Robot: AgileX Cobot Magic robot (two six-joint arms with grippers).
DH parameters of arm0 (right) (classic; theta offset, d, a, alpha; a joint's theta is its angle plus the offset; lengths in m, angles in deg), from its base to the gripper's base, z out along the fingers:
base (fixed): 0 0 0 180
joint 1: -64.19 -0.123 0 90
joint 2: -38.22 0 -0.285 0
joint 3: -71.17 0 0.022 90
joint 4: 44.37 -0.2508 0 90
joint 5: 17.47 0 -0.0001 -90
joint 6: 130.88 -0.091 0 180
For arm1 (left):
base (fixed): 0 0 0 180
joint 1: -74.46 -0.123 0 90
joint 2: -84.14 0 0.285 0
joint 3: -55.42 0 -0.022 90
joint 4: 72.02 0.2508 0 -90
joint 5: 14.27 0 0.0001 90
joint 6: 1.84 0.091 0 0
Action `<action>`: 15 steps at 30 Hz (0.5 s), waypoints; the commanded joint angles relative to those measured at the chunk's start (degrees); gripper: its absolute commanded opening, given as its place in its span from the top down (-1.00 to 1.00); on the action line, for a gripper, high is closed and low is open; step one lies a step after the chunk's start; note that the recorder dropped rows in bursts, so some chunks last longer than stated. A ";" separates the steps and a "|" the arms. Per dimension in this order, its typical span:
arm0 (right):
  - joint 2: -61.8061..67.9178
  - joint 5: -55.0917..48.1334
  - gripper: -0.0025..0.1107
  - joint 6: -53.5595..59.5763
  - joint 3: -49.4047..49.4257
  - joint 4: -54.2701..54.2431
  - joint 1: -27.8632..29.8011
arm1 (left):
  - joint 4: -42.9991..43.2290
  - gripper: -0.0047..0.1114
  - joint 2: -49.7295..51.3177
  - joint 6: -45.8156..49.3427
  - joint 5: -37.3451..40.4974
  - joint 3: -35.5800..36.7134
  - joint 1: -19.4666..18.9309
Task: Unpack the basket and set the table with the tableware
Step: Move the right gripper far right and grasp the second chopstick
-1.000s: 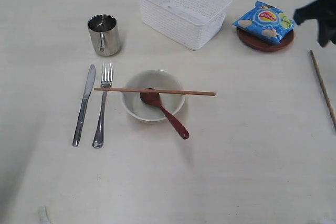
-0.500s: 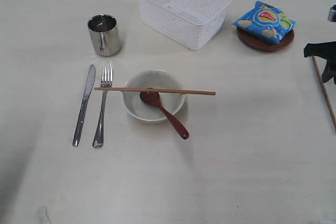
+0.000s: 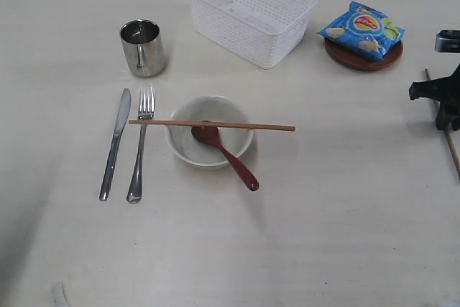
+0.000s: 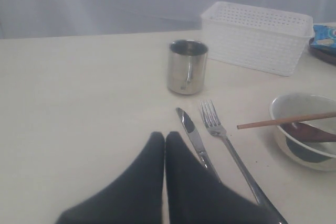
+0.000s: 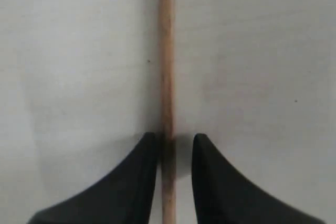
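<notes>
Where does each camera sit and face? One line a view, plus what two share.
Exterior view: high, tilted down over the table; right gripper at its right edge.
Left wrist view: low, facing cup and basket; left gripper shut in front.
Right wrist view: straight down on a chopstick; right gripper astride it.
Exterior and left wrist share cup, basket, bowl.

White basket stands upright behind bowl on table.
</notes>
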 commanded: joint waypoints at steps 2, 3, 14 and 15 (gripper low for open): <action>3.29 -0.20 0.62 5.15 0.26 -2.25 0.17 | 0.01 0.92 -0.19 0.04 -0.10 0.18 0.33; 3.29 -0.56 0.89 7.59 0.26 -3.48 0.17 | 0.01 0.92 -0.19 0.04 -0.10 0.18 0.33; -15.82 -13.21 0.96 13.10 -15.27 -11.55 -3.02 | 0.01 0.92 -0.19 -0.18 -0.10 0.18 0.33; -16.62 -13.87 0.96 15.44 -16.20 -13.71 -4.40 | 0.01 0.92 -0.19 -0.18 -0.10 0.18 0.33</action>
